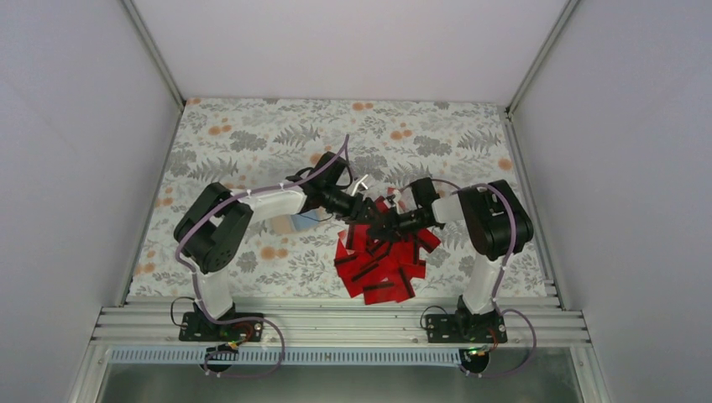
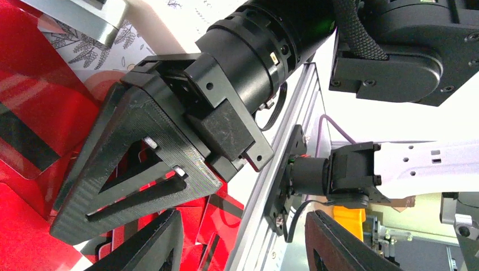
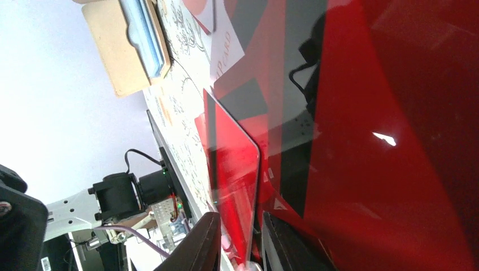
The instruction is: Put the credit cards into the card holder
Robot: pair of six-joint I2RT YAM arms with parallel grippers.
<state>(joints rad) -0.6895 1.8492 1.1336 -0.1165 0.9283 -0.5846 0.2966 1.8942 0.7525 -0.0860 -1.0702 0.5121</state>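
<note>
- Lying in a loose, overlapping heap on the floral-clothed bench (image 1: 252, 143), the credit cards (image 1: 382, 264) serve as the landmark.
- The right gripper (image 3: 240, 220) sits low at the heap's far edge, partly open around one red card (image 3: 234, 169) that stands on edge between its fingers.
- The left gripper (image 2: 244, 217) hovers just beyond the heap, close to the right one, its jaws about half open.
- The card holder (image 3: 121, 48) lies flat to the left of the heap, apart from it, with a pale blue edge showing at its opening.
</note>
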